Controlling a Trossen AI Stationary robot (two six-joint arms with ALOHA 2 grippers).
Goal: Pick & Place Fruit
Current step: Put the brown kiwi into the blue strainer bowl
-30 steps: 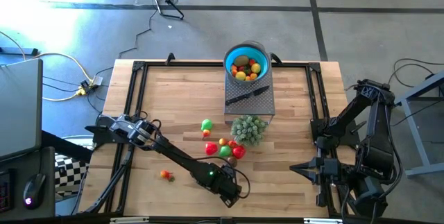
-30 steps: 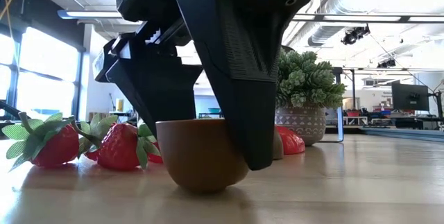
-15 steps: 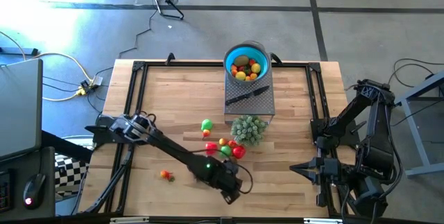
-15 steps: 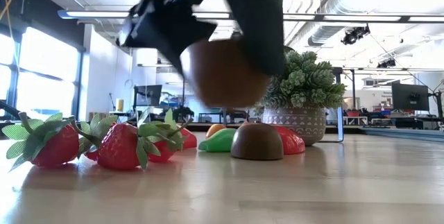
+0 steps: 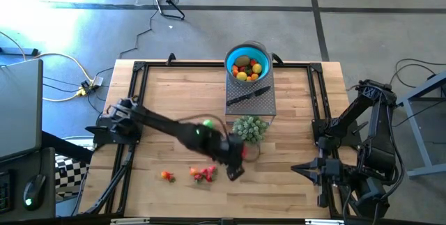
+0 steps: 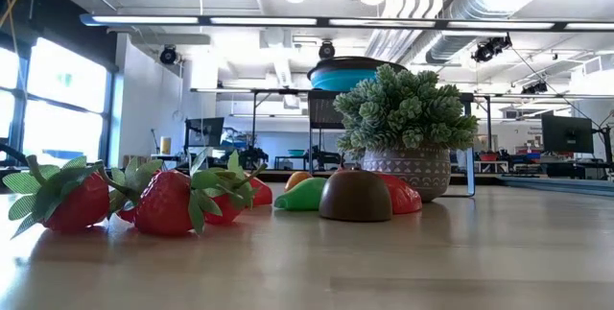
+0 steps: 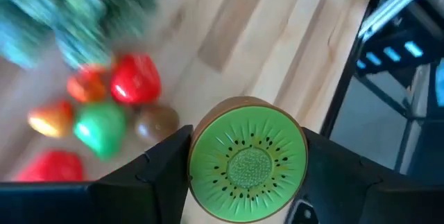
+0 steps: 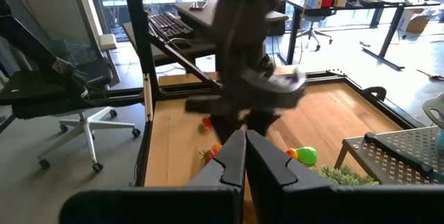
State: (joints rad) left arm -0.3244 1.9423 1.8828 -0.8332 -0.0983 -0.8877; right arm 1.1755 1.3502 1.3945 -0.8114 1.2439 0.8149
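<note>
1. Left gripper: fingers clamped on a kiwi half, lifted above the table, likely bound for the blue bowl.
2. Loose fruit: on the table beside the plant.
3. Right gripper: fingers together, parked at the table's right edge.
</note>
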